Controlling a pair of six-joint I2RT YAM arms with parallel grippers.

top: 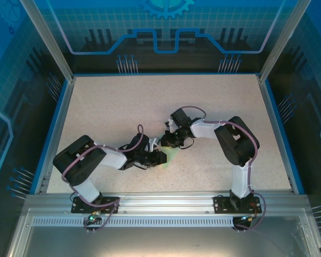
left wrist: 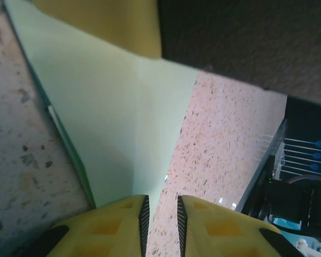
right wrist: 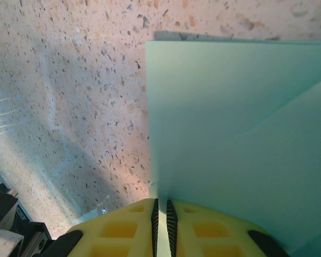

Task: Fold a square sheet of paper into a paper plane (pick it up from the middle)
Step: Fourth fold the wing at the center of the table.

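Far half of table (top: 166,96), both far corners: free. 
Centre toward near edge: blocked by left arm (top: 96,160) and right arm (top: 232,142). 
Left gripper (left wrist: 161,206) and right gripper (right wrist: 161,206) near each other, sheet of paper (right wrist: 230,134) between. 
Passage there: tight.

Speckled tabletop (top: 123,107), blue patterned walls (top: 166,32)

- No word, number or brand name can be read anywhere.
- Back wall (top: 96,32): a blue gear emblem (top: 166,6), cut off by the top edge, above a circuit-like line pattern (top: 166,47).
- Paper (right wrist: 230,107): plain, unprinted.
- Dark panel (left wrist: 310,152): small blue ring marks, too small to read.
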